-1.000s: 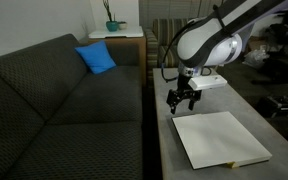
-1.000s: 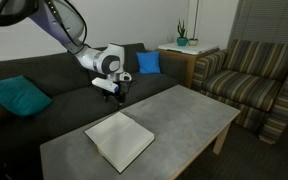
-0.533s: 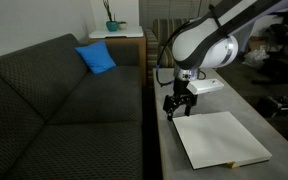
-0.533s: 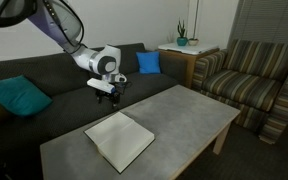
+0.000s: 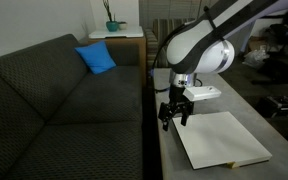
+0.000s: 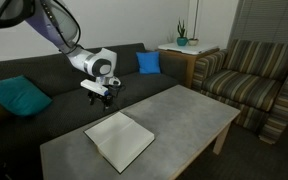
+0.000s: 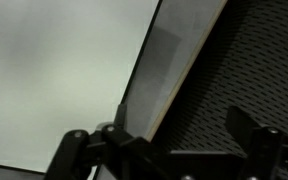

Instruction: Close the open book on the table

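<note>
The book (image 5: 222, 140) lies open and flat on the grey table (image 5: 169, 158), white pages up, with a thin yellow edge at its near side. In an exterior view the book (image 6: 119, 140) lies near the table's (image 6: 189, 115) sofa-side edge. My gripper (image 5: 174, 112) hangs open just above the table's sofa-side rim, by the book's far corner; an exterior view shows the gripper (image 6: 101, 98) a little above the tabletop. In the wrist view the white page (image 7: 54, 70) fills the left, a grey table strip (image 7: 169, 55) runs beside it, and my gripper (image 7: 159, 150) holds nothing.
A dark grey sofa (image 5: 54, 110) runs along the table, carrying a blue cushion (image 5: 97, 58) and a teal cushion (image 6: 19, 97). A wooden side table with a potted plant (image 6: 182, 42) stands at the back. A striped armchair (image 6: 254, 85) sits beyond the table's far end.
The gripper has moved down and along the table's sofa-side edge, closer to the book's corner, staying open. The book has not moved.
</note>
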`<state>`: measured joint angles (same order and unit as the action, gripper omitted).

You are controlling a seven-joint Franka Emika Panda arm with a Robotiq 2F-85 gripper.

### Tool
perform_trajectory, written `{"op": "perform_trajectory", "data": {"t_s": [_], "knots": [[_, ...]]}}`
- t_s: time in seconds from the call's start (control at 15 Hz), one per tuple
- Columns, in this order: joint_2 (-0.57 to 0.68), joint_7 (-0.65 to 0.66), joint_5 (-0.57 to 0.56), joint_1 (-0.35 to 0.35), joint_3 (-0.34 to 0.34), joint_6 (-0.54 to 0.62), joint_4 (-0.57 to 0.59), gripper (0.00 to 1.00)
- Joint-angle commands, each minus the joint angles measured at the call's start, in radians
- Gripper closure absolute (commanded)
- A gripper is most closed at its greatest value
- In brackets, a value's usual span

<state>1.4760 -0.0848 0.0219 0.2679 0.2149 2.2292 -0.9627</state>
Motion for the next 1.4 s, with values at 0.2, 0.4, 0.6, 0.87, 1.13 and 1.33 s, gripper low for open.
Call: {"op": "perform_trajectory", "data": {"t_s": [0.2,0.4,0.6,0.87,1.13,1.33], "knots": [[-0.001,0.12,0.045,0.028,-0.042,0.246,-0.044,0.0],[0.0,0.162,0.074,0.019,-0.026,0.312,-0.095,0.0],[0.002,0.167,0.102,0.01,-0.012,0.335,-0.14,0.0],[0.003,0.156,0.131,0.005,0.009,0.342,-0.19,0.0],[0.003,0.167,0.117,0.021,-0.002,0.312,-0.183,0.0],[0.003,0.175,0.116,0.027,-0.005,0.315,-0.191,0.0]]}}
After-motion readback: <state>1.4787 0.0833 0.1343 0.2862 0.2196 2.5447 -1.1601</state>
